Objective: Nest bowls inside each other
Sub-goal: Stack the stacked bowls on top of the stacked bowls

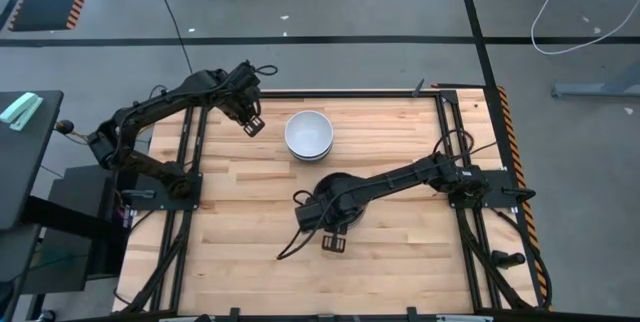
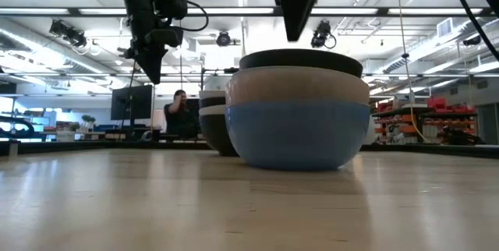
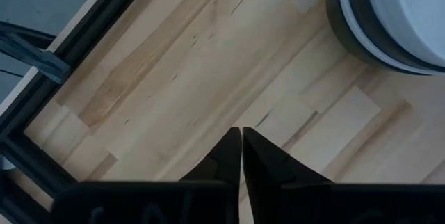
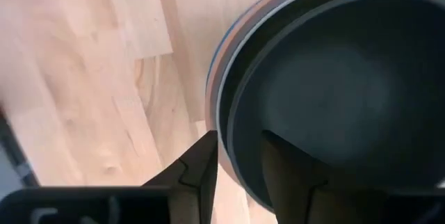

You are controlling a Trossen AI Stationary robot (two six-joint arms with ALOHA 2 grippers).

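Note:
A stack of nested bowls [image 2: 300, 118] stands on the table's middle on its blue bottom bowl. A salmon-pink bowl sits above the blue one and a black bowl [image 4: 348, 78] is on top. My right gripper [image 2: 296, 33] hangs open just above this stack, pointing down. Its fingers [image 4: 205, 161] stand either side of the black rim, clear of it. A second stack [image 1: 308, 134], white and dark grey bowls in turn, stands farther back. My left gripper [image 3: 241, 137] is shut, empty, above the table left of that stack.
Black frame rails [image 3: 42, 64] run along the table's left and right edges. Bare wood lies toward the near edge [image 1: 300, 272]. A person [image 2: 181, 111] sits in the room far beyond the table.

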